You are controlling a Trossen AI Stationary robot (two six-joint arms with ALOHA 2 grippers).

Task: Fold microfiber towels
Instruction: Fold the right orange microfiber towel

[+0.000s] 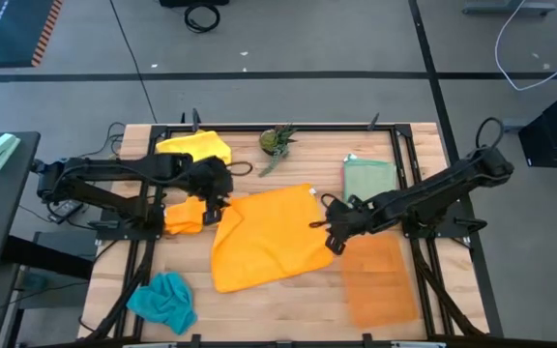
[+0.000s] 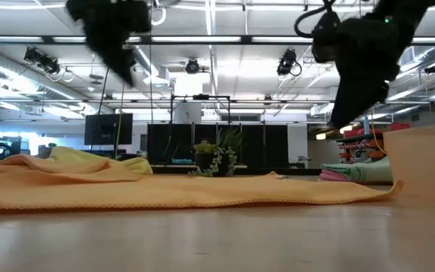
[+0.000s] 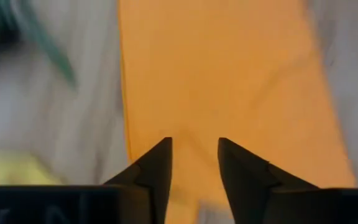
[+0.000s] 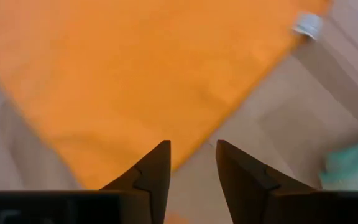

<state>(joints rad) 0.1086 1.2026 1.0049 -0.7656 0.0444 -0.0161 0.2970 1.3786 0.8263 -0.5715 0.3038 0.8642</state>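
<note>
Orange towel lies flat, soft and limp; best pinched at corners. My left gripper and right gripper hover parted, holding nothing

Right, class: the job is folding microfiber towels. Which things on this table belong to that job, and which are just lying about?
Belong to the job:
- large orange microfiber towel, spread flat mid-table
- yellow towel
- smaller crumpled orange towel
- crumpled teal towel
- folded pale green towel

Just lying about:
- small green spiky plant
- translucent orange rectangular box
</note>
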